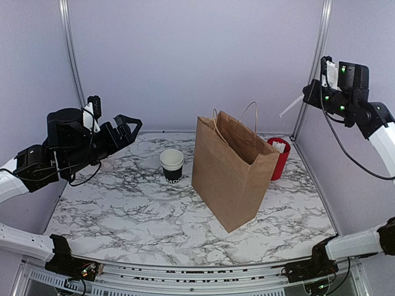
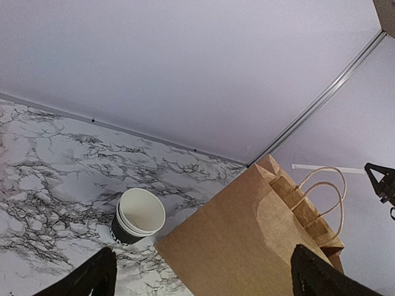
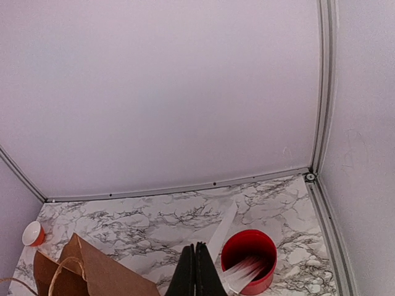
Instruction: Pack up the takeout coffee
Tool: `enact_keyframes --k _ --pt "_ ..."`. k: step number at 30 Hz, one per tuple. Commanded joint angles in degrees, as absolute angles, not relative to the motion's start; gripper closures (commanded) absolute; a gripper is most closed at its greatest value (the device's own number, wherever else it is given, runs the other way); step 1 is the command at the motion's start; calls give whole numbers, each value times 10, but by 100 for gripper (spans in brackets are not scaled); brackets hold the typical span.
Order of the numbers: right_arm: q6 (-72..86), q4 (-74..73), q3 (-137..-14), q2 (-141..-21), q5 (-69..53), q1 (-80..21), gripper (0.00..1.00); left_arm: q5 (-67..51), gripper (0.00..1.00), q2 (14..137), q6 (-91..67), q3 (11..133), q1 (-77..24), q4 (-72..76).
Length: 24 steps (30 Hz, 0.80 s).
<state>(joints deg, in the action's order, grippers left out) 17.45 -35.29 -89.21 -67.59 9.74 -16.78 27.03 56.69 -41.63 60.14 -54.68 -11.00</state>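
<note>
From above, the left pincer [image 1: 128, 126] hangs released, jaws spread wide, over the table's left side. Ahead of it and lower stand stacked black paper cups [image 1: 171, 164], lidless. Past them a brown paper bag [image 1: 231, 169], upright and open-mouthed, blocks the way to a red cylinder [image 1: 279, 157]. The right pincer [image 1: 307, 94] is raised by the right wall, clenched on a paper-wrapped straw [image 1: 289, 111], with the cylinder below it.

From the left wrist, the left pincer [image 2: 202, 262] frames the bag [image 2: 247, 240] ahead and the cups [image 2: 139, 217] near its left side. Beyond the bag's handles the straw [image 2: 324, 167] lies level in the right pincer [image 2: 370, 169].

From the right wrist, the right pincer [image 3: 195, 254] is shut, the straw [image 3: 223, 225] slanting away from its tips. The cylinder [image 3: 244, 285], holding more wrapped straws, sits below to the right, the bag [image 3: 92, 274] below to the left, and a small red cup [image 3: 33, 234] far left by the wall.

The lidded takeout coffee shows in no view; I cannot tell where it is.

The marble-patterned tabletop [image 1: 123, 209] is walled by lilac panels [image 1: 185, 61].
</note>
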Motion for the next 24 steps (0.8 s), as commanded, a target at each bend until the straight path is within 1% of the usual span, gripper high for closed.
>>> enact_keyframes --k 1,10,24 --pt "188 -301 -903 -652 43 -173 100 267 1 564 -416 601 -543 -109" --pt "225 -200 -878 -612 -84 -173 100 265 1 562 -417 596 -540 -108" --pt "285 -121 -871 -625 -268 -173 100 263 1 561 -419 594 -540 -106"
